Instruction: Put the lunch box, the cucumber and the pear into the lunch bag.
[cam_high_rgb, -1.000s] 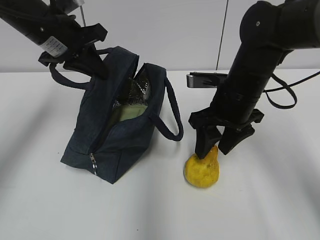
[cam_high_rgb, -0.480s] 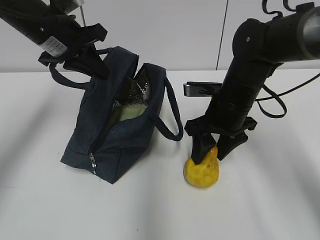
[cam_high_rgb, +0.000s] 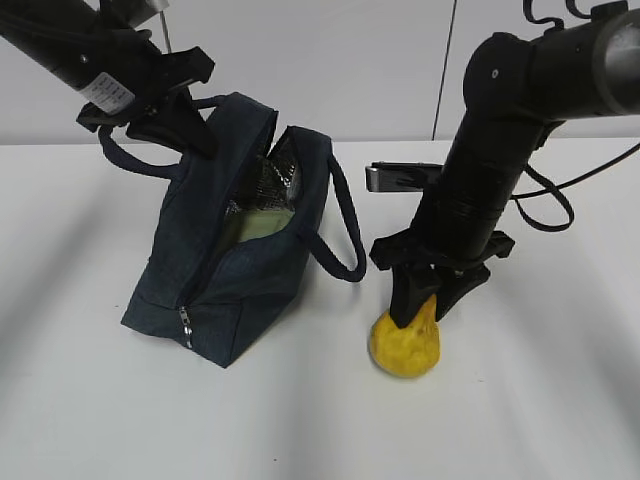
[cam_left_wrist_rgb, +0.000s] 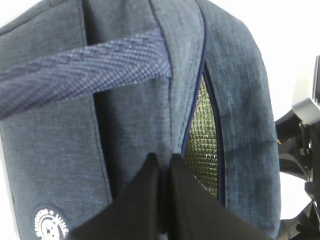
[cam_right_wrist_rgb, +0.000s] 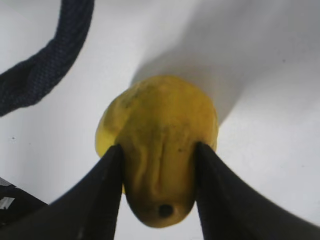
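Only close up, right hand (cam_right_wrist_rgb: 156, 192) pinching pear (cam_right_wrist_rgb: 157, 145) neck

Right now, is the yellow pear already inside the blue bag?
No, the pear sits on the white table beside the lunch bag, with the right gripper jaws closed on its narrow top.

Lab: bare white table (cam_high_rgb: 560, 400), panelled wall (cam_high_rgb: 380, 60)

You see the lunch bag (cam_high_rgb: 235, 235) standing open on the white table (cam_high_rgb: 90, 400), your left gripper (cam_high_rgb: 185, 125) pinching its upper edge. Inside shows a pale green lid (foil lining behind it). Your right gripper (cam_high_rgb: 430, 305) clasps the neck of the pear (cam_high_rgb: 404, 345), which rests on the table just beside the bag's near handle (cam_high_rgb: 345, 250).
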